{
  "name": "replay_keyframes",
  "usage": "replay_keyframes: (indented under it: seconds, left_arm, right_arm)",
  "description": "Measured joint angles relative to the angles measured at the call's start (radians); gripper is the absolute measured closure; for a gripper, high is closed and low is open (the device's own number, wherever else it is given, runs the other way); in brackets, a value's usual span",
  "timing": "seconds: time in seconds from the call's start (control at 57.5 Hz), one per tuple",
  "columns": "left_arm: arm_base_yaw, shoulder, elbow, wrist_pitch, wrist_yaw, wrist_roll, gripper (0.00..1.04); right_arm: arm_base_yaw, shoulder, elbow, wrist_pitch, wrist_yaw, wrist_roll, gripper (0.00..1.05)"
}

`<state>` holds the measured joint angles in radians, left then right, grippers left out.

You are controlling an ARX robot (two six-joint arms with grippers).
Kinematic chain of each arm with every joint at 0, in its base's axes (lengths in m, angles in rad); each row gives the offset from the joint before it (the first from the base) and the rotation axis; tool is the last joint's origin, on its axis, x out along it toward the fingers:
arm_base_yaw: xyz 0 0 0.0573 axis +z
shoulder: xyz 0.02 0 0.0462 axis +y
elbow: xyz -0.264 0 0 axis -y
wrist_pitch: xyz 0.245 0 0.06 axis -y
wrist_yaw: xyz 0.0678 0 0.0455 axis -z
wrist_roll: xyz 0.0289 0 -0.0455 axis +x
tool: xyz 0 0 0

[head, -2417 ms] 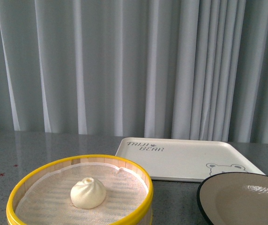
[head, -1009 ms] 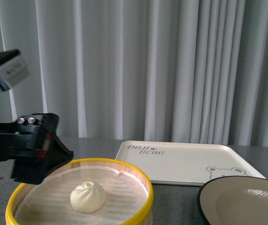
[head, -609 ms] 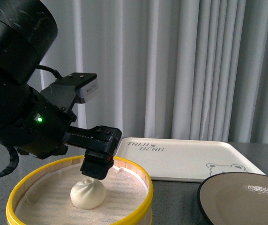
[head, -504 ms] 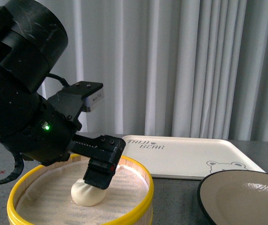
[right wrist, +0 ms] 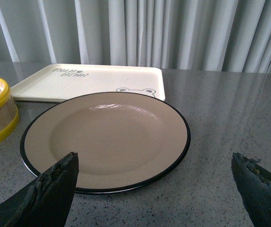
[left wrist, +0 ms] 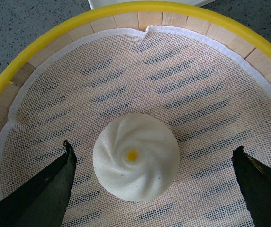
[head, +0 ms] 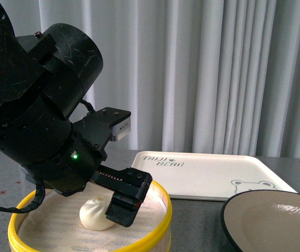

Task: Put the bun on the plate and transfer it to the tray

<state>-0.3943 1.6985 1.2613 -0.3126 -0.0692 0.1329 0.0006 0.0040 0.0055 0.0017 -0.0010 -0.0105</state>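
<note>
The left gripper [left wrist: 153, 150] is spread wide, low inside the basket [left wrist: 126, 9], with one dark finger [left wrist: 45, 189] on each side of the bun [left wrist: 135, 163]. Neither finger touches the bun; mesh shows in the gaps. The bun sits upright on the white mesh liner [left wrist: 173, 85], roughly at the basket's middle, with its swirled top and a small yellow dot facing the wrist camera.

In the front view, the left arm [head: 45, 115] fills the left half of the frame. One finger [head: 126, 206] reaches down just beside the bun [head: 94, 216] at the lower left, within the yellow-rimmed basket [head: 163, 207].

The right gripper [right wrist: 153, 161] is also spread, with nothing between its fingers. It hangs over the near edge of the plate [right wrist: 55, 137], which is bare and lies flat on the grey table [right wrist: 230, 104]. In the front view, the plate [head: 276, 220] is at the lower right corner.

The tray [head: 207, 176] lies at centre right of the front view, beyond both basket and plate. Its lettering is near its left corner and its bear face is near the plate. A pale curtain [head: 218, 73] fills the background.
</note>
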Motion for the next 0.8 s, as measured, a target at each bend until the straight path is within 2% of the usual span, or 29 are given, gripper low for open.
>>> replay_keyframes:
  seconds: [0.539,0.574,0.626,0.8]
  left_arm:
    - [0.019,0.039,0.003,-0.005,0.02,-0.024,0.07]
    - [0.019,0.039,0.003,-0.006,0.023,-0.027,0.11]
    - [0.019,0.039,0.003,-0.006,0.029,-0.032,0.24]
    - [0.019,0.039,0.003,-0.004,0.043,-0.035,0.51]
  right_arm:
    - [0.0,0.0,0.0,0.0,0.0,0.0,0.09]
    - [0.0,0.0,0.0,0.0,0.0,0.0,0.09]
    - [0.0,0.0,0.0,0.0,0.0,0.0,0.09]
    - [0.0,0.0,0.0,0.0,0.0,0.0,0.09]
